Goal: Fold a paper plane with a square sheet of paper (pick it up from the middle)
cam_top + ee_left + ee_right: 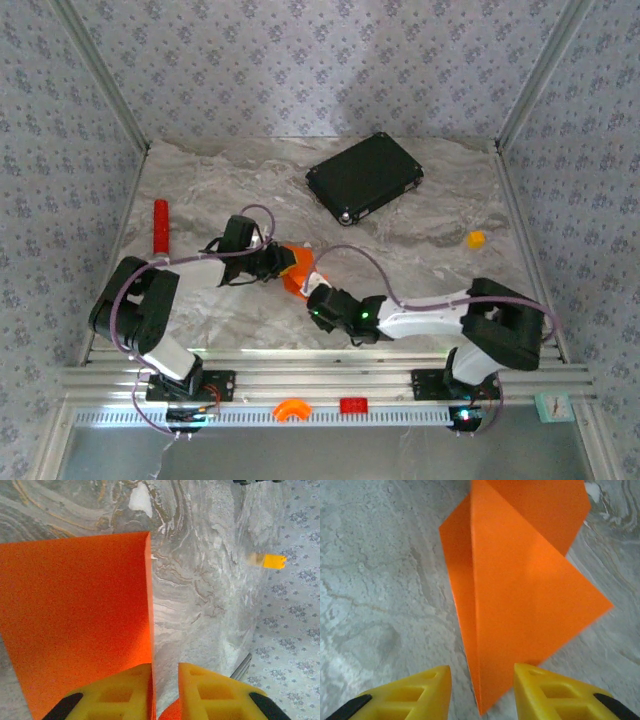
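The orange sheet of paper point(298, 268) lies partly folded on the marble table, between my two grippers. In the right wrist view the paper point(520, 605) shows a long lengthwise crease and narrows to a point that sits between the fingers of my open right gripper point(482, 672). In the left wrist view a flat panel of the paper point(75, 620) fills the left side. Its folded edge runs down against the inner face of the left finger point(125, 690). My left gripper point(165, 672) has a narrow gap between its jaws. From above, the left gripper point(278, 262) meets the paper from the left and the right gripper point(318, 297) from below.
A black flat case point(365, 177) lies at the back centre-right. A red cylinder point(160, 225) lies near the left wall. A small orange-yellow lump point(476, 239) sits to the right, also seen from the left wrist as the lump point(272, 560). Patterned walls enclose the table.
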You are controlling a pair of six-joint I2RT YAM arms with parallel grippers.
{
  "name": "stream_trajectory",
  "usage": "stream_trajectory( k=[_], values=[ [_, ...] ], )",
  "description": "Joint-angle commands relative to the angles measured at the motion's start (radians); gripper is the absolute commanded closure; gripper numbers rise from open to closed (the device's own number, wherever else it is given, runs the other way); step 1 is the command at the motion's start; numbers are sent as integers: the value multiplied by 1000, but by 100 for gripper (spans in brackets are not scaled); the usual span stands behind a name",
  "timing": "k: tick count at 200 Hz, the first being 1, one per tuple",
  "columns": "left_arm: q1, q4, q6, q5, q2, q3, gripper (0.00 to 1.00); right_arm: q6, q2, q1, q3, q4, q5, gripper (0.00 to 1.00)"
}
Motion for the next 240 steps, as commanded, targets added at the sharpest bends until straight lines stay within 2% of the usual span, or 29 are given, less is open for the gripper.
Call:
stream_trajectory(
  k=[1,36,63,87,134,157,196,240],
  values=[
    [-8,8,17,38,-20,40,78,-53,56,17,55,-9,123,62],
    [-9,4,19,40,-27,43,78,-38,99,9,68,-15,120,64],
    [-10,3,17,41,-25,44,78,-11,113,-10,70,-25,113,72],
    [-14,5,17,44,-24,50,78,-3,133,-20,72,-16,85,73],
    [-16,-5,20,38,-29,50,79,15,122,-23,54,7,79,86],
    [-15,-6,20,34,-26,48,81,29,104,-26,38,18,68,86],
    [-16,-10,20,29,-23,49,85,48,78,-27,-1,78,59,80],
    [-19,-15,21,29,-23,49,86,55,88,-26,-7,112,42,84]
  ],
)
